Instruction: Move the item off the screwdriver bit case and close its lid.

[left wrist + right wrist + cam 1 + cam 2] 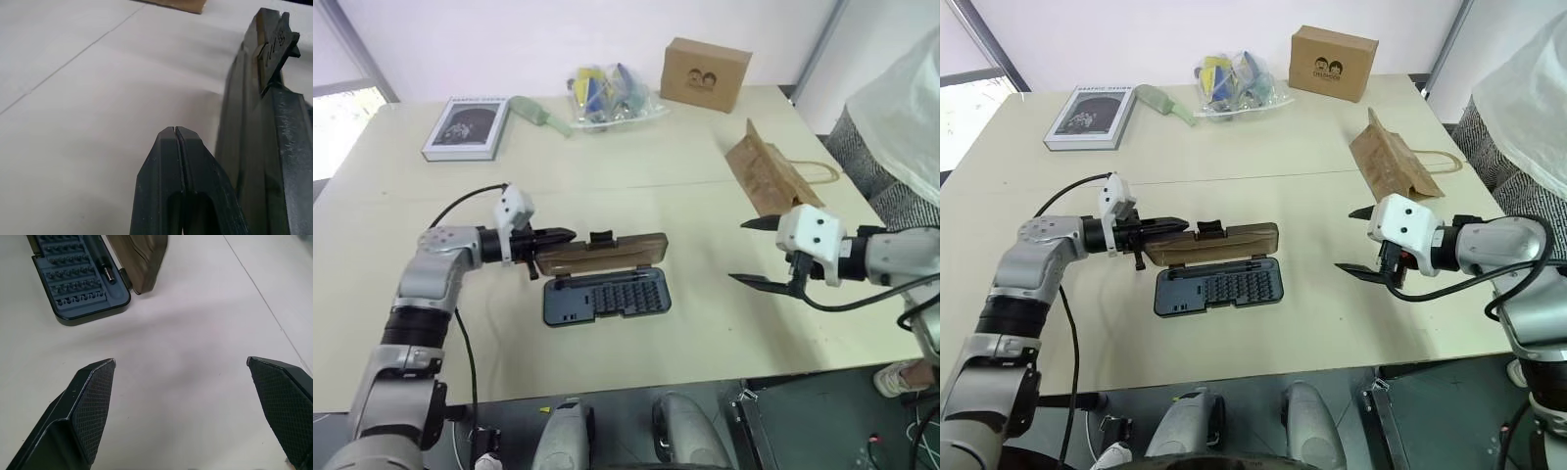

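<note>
Resting on the bench [636, 382], the screwdriver bit case [607, 296] lies open, its lid [602, 256] tilted partway up. The left end effector [553, 236], fingers pressed together, sits against the lid's left end, seemingly propping it for the swing shut. Off the case, the kraft paper bag [769, 172] lies well to the right. The right end effector [759, 251] hovers spread and empty between bag and case, leaving the lid's path free.

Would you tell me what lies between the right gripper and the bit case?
Only bare table between the right gripper and the case, per both eye views.
</note>
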Available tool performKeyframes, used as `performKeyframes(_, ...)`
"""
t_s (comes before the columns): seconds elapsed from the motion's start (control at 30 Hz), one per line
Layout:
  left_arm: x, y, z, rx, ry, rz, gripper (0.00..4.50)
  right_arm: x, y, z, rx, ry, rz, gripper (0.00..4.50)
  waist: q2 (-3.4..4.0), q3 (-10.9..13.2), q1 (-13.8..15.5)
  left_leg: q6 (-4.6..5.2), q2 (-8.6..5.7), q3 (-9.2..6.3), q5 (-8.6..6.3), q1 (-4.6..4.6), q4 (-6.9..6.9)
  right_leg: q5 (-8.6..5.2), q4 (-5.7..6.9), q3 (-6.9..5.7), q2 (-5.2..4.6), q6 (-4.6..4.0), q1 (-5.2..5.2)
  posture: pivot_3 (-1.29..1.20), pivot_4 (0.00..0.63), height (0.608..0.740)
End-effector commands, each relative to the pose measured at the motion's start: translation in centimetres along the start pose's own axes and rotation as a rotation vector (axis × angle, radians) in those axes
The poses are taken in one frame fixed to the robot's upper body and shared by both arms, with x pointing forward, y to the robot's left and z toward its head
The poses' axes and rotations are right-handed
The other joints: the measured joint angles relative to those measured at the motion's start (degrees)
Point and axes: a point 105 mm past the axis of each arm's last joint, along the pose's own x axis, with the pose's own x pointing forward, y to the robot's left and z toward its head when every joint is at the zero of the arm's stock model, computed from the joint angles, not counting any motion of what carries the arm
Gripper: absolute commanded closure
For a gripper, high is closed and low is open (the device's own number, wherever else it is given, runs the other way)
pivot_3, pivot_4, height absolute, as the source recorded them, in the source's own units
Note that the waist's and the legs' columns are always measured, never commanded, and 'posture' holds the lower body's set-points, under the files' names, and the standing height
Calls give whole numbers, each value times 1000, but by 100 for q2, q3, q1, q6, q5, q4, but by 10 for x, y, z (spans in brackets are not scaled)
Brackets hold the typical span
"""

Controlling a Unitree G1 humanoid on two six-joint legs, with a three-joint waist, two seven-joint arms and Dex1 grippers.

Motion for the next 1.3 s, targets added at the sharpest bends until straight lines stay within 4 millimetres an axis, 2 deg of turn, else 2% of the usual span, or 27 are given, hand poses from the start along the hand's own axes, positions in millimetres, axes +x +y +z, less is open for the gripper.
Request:
performKeyframes(0.03,-15,-4,17,20,-25,4,4500,-3,-2,10,-40,-27,-26,13,0,0,5,0,0,0,0,0,0,0,0,0,-1,0,0,0,150,740)
performKeyframes(0.2,-35,-29,9,-25,51,-70,4500,2,0,10,-47,-34,-26,13,0,2,-14,2,2,3,-2,0,-1,-1,-4,3,-1,0,0,0,150,740)
performKeyframes(0.53,-39,-60,3,-93,75,-129,4500,6,0,9,-40,-47,-31,13,0,3,12,3,0,3,-2,-3,0,-3,-8,4,-3,-3,-1,0,150,740)
performKeyframes(0.77,-38,-55,5,-99,64,-96,4500,14,1,18,31,-109,-59,13,-1,3,15,3,1,3,-2,0,0,-4,-5,4,-1,-4,-1,0,150,740)
performKeyframes(0.93,-33,-41,16,-102,12,-47,4500,25,-5,28,140,-187,-151,13,-1,3,18,3,0,2,-2,-1,0,-3,-5,4,0,-2,-1,0,150,740)
performKeyframes(1.0,-31,-34,24,-101,-18,-23,4500,31,-14,29,320,-241,-234,13,-7,2,5,3,-1,3,-2,-2,0,-3,-5,4,-1,-2,-1,0,150,740)
performKeyframes(1.1,-26,-29,30,-91,-34,-18,4500,39,-9,36,485,-304,-247,13,-7,2,13,3,1,-1,-2,-2,0,-2,0,4,2,-1,-2,0,150,740)
performKeyframes(1.2,-19,-34,31,-86,-37,-52,4500,46,10,47,521,-332,-197,929,-5,2,16,3,0,-1,-2,-4,-2,-2,-1,2,-1,0,-3,0,150,740)
performKeyframes(1.3,-12,-36,32,-79,-38,-75,4500,47,22,56,579,-362,-146,2415,-6,2,15,3,0,-1,-2,-5,-2,-2,-2,2,-3,0,-3,0,150,740)
